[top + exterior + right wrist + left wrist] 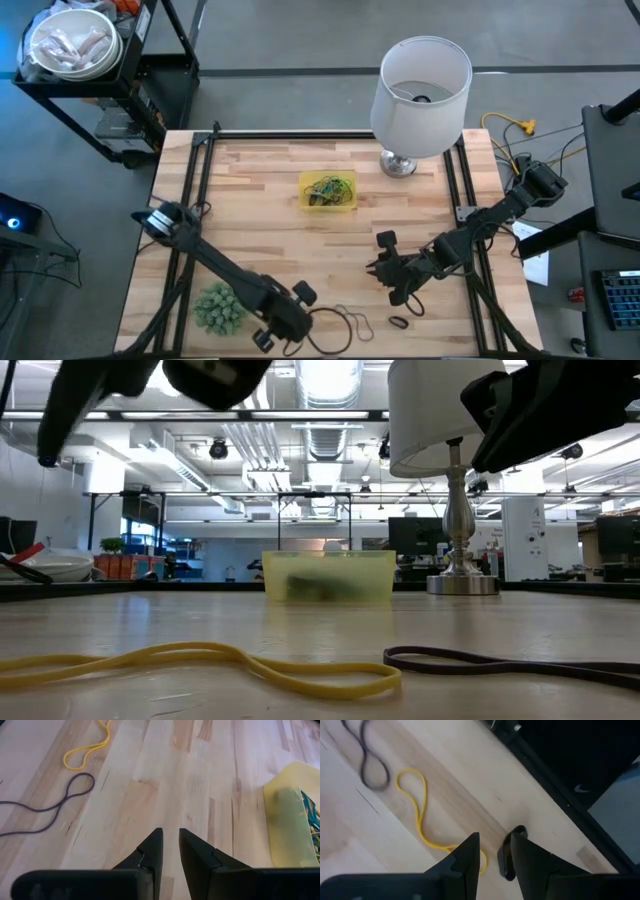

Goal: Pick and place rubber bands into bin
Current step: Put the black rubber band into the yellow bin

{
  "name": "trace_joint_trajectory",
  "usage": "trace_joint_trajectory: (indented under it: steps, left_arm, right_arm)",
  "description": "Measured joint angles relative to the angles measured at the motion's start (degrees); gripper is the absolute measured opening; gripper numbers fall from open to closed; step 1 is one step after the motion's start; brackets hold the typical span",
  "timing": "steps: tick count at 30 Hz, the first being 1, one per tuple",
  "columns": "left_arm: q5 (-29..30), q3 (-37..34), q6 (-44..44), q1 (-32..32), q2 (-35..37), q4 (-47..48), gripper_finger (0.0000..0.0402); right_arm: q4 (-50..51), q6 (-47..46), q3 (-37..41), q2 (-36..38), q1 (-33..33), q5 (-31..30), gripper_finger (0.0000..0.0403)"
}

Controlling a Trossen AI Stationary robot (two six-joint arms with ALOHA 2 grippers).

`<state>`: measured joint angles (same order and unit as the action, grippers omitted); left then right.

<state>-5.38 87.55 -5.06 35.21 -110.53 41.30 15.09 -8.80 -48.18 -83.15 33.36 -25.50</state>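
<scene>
The yellow bin stands at the table's far middle with several bands in it and also shows in the right wrist view. Loose bands lie near the near edge: a yellow one, a thin dark one and a small black one. My left gripper hangs low by the near edge, fingers slightly apart. A short black band piece shows beside one finger; I cannot tell whether they touch. My right gripper hovers over bare wood between bin and bands, its fingers almost together.
A white-shaded lamp stands at the far right of the table. A spiky green plant sits near the left arm at the near left. Black frame rails run along the table's sides. Bare wood lies between the bin and the loose bands.
</scene>
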Motion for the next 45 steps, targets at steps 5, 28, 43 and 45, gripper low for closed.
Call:
trace_joint_trajectory:
  steps: [5, 28, 43, 45]
  left_arm:
    - [-0.28, 1.41, 4.51, 0.63, -3.12, 2.07, 0.0095]
    - [-0.17, -3.79, 6.21, 2.35, -3.59, -1.82, 0.0095]
    - [-0.09, -6.36, 6.40, 2.31, -3.59, -2.29, 0.0088]
    - [0.53, -6.36, 6.27, 2.31, -3.59, -2.30, 0.0070]
  right_arm:
    - [0.05, -0.04, 0.40, 0.00, -0.01, 0.00, 0.0057]
    - [-0.44, -0.08, 0.63, 0.00, -0.02, 0.01, 0.0057]
    - [-0.52, -0.15, 0.63, 0.00, -0.02, 0.00, 0.0057]
    - [-0.52, -0.15, 0.63, 0.00, -0.02, 0.02, 0.0057]
